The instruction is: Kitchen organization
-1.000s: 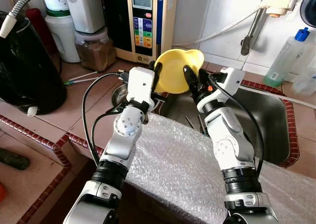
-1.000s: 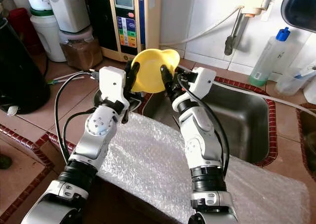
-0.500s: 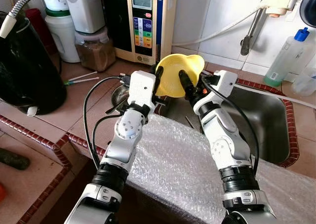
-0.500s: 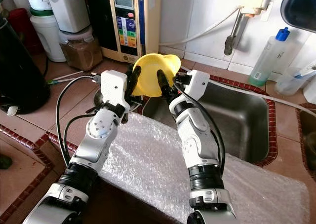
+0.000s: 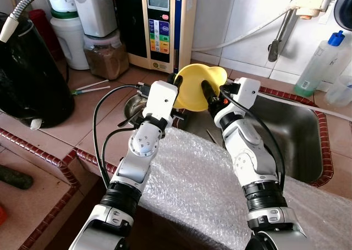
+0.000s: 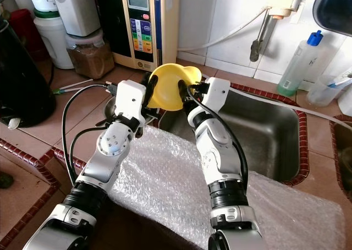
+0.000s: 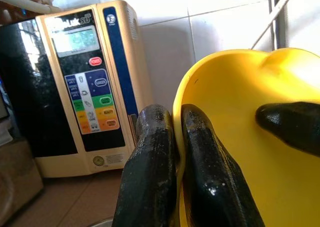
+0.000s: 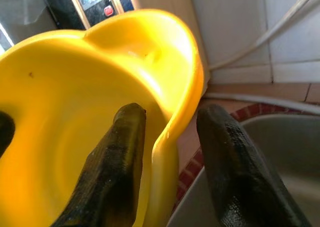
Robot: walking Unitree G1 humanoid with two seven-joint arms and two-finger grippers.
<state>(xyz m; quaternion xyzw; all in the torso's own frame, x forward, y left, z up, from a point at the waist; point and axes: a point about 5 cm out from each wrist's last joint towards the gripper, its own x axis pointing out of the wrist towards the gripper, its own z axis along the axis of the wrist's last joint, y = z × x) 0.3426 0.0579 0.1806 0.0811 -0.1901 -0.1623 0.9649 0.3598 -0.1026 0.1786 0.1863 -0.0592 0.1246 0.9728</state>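
A yellow plastic bowl (image 5: 193,89) with a pouring lip is held tilted above the counter's edge, between the sink and the water machine. My left gripper (image 5: 177,86) is shut on the bowl's left rim; the left wrist view shows both fingers (image 7: 152,152) pinching the rim (image 7: 176,112). My right gripper (image 5: 210,93) straddles the opposite rim (image 8: 165,137), with one finger (image 8: 117,152) inside against the wall. The other finger (image 8: 235,162) stands outside, a gap away from the rim.
A beige water ionizer (image 5: 162,24) stands just behind the bowl. The steel sink (image 5: 300,134) lies to the right, and a small metal bowl (image 5: 132,104) sits under my left arm. Bubble wrap (image 5: 198,189) covers the near counter. A black appliance (image 5: 27,74) stands at the left, a blue-capped bottle (image 5: 322,63) at the right.
The bowl and both grippers have moved a little down, towards the counter. The left gripper has kept its hold on the rim.
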